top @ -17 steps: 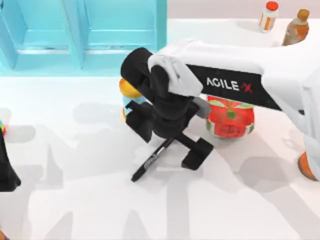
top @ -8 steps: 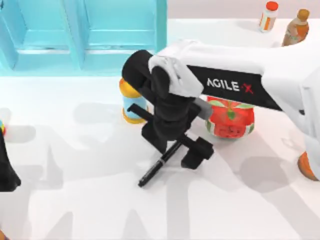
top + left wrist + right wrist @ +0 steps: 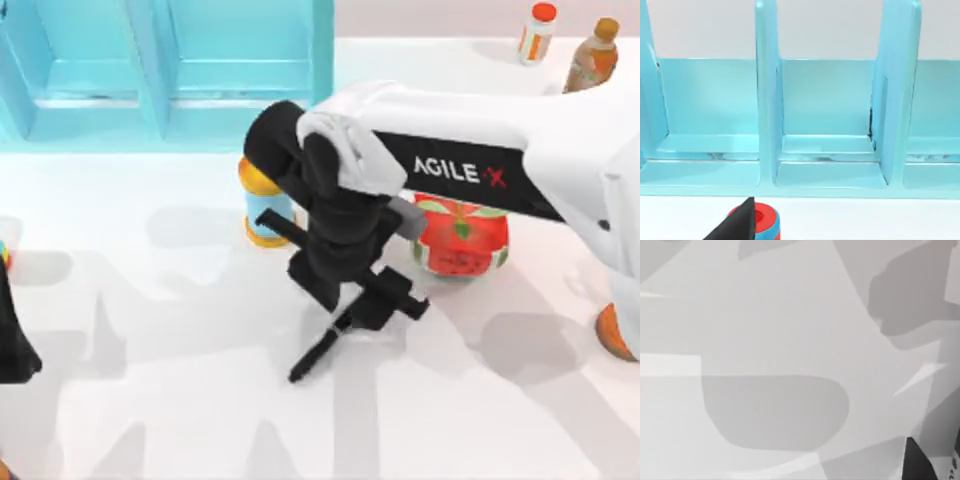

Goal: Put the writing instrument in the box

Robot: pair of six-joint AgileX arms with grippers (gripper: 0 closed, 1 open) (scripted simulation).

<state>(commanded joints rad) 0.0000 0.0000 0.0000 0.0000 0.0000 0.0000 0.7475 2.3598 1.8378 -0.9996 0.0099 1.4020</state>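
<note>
Right gripper (image 3: 345, 300) pinches the marker pen (image 3: 318, 352) at its upper end, mid-worktop; pen slants toward the near edge; left arm parked at the left edge.

Marker pen (image 3: 318, 352) now between closed jaws

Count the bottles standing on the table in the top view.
2. A white bottle with an orange cap and a brown bottle with an orange cap stand side by side at the far right edge. Others may be hidden under the right arm.
</note>
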